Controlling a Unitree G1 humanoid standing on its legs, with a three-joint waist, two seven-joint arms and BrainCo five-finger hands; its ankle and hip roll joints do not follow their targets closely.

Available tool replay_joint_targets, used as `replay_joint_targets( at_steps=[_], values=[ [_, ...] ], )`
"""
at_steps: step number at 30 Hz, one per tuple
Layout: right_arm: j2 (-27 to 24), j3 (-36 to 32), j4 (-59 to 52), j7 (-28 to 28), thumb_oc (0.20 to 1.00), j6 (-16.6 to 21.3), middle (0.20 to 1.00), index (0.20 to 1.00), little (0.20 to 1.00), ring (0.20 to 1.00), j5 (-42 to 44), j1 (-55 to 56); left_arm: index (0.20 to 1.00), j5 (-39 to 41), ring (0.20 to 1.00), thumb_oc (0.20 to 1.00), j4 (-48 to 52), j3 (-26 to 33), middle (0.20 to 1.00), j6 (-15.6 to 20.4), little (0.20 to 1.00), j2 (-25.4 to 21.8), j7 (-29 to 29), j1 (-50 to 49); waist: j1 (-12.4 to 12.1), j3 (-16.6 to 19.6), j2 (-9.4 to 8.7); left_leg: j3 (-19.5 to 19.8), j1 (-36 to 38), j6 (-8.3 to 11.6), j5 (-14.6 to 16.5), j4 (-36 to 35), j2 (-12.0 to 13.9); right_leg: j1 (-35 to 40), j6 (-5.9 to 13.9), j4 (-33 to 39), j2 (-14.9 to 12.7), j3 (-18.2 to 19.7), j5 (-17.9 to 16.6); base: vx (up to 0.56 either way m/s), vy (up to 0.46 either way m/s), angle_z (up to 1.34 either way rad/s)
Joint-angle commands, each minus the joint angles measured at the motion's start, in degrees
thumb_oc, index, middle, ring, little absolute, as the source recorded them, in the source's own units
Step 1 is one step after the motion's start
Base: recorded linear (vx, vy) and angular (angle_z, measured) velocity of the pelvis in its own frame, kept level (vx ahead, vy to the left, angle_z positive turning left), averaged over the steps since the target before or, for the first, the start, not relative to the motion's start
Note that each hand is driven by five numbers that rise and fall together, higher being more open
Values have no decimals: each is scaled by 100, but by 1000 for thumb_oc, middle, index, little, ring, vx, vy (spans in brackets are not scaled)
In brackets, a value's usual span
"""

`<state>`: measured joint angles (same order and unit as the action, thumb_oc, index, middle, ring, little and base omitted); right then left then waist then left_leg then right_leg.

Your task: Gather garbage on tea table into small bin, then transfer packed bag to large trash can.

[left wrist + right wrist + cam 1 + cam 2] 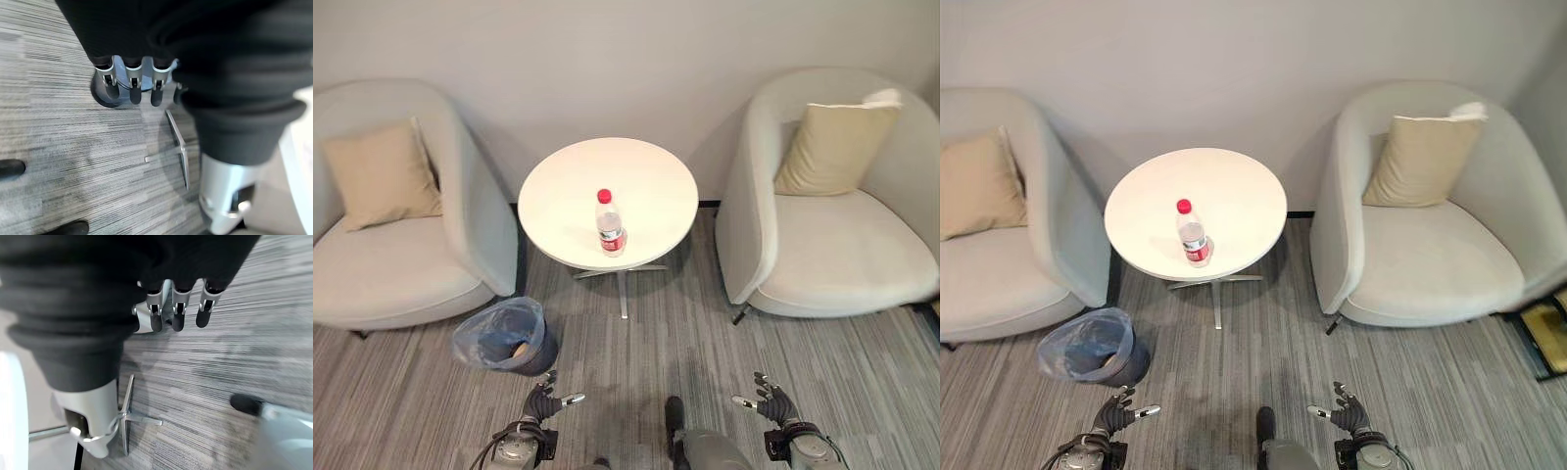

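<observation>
A clear plastic bottle (611, 226) with a red cap and red label stands upright near the front edge of the round white tea table (636, 171). On the carpet to the table's front left sits a small dark bin (504, 336) lined with a bluish bag, something brown inside it. My left hand (544, 403) hangs low over the carpet just in front of the bin, fingers relaxed and holding nothing. My right hand (771, 401) is low on the other side, also open and apart from everything.
Two pale armchairs flank the table, the left one (401, 264) and the right one (842, 255), each with a beige cushion. The table's metal cross foot (623, 279) spreads on the striped grey carpet. A wall stands close behind.
</observation>
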<state>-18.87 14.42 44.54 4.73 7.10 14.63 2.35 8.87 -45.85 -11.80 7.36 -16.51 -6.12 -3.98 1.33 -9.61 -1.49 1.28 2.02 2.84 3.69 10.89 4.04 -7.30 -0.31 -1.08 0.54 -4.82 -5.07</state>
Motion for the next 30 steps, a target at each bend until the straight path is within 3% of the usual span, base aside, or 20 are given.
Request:
replay_joint_targets(
  at_steps=[1, 7, 12, 16, 21, 23, 30],
  values=[
    [-103, -109, -323, 54, 1000, 213, 1000, 1000, 1000, 1000, 32, -90, 1000, 35, 1000, 1000, 155, -80, 1000, 159, 1000, -191, 17, 260, 148, -47, -129, -596, -275, 40, 206, 503, -329, 761, 221, -109, -120, 1, 1111, 114, -72, 32],
    [-145, -79, -268, 31, 1000, 167, 1000, 1000, 1000, 1000, 5, -89, 1000, -12, 1000, 1000, 45, -148, 1000, 138, 1000, -167, 21, 303, 111, -52, -216, -933, -644, -36, 216, 73, -120, 1062, 272, 83, -263, -174, 1244, 99, 36, 18],
    [-145, -97, -304, 93, 1000, 126, 1000, 1000, 1000, 1000, -43, -86, 1000, -12, 1000, 1000, 30, -142, 1000, 96, 1000, -181, -35, 289, -29, -73, -221, -930, -1204, 188, -555, -526, 218, 1407, 388, 130, -342, -217, 1422, 178, 153, 16],
    [-77, -161, -302, 49, 1000, 85, 1000, 1000, 1000, 1000, -128, -24, 1000, -55, 1000, 1000, 109, -114, 1000, 89, 1000, -196, 4, 203, -47, 30, -200, -1061, -1138, 134, -479, -540, 202, 1536, 522, 10, -536, -177, 1469, 229, 293, -12],
    [25, -150, -270, 9, 1000, 43, 1000, 1000, 1000, 1000, -100, -146, 1000, -127, 1000, 1000, -5, -106, 1000, 78, 1000, -267, 0, 270, -88, 123, -243, -1087, -1152, -62, -123, -184, -40, 1407, 736, -343, -882, -43, 1352, 158, 250, -16],
    [73, -201, -337, 48, 1000, 83, 1000, 1000, 1000, 1000, -61, -192, 1000, -192, 1000, 1000, -71, -20, 1000, 83, 1000, -438, -32, 283, -98, 206, -195, -1205, -960, -229, 113, -208, -188, 1137, 861, -785, -1004, 52, 1194, 168, 274, 1],
    [-269, 93, -1051, 148, 1000, 166, 1000, 1000, 1000, 1000, -764, -431, 1000, -135, 1000, 1000, -73, 57, 1000, 142, 1000, -461, -38, 257, 16, 86, -54, -1134, -416, -358, 220, -484, -326, 454, 803, -571, -867, -84, 891, 64, 49, -13]
  ],
)
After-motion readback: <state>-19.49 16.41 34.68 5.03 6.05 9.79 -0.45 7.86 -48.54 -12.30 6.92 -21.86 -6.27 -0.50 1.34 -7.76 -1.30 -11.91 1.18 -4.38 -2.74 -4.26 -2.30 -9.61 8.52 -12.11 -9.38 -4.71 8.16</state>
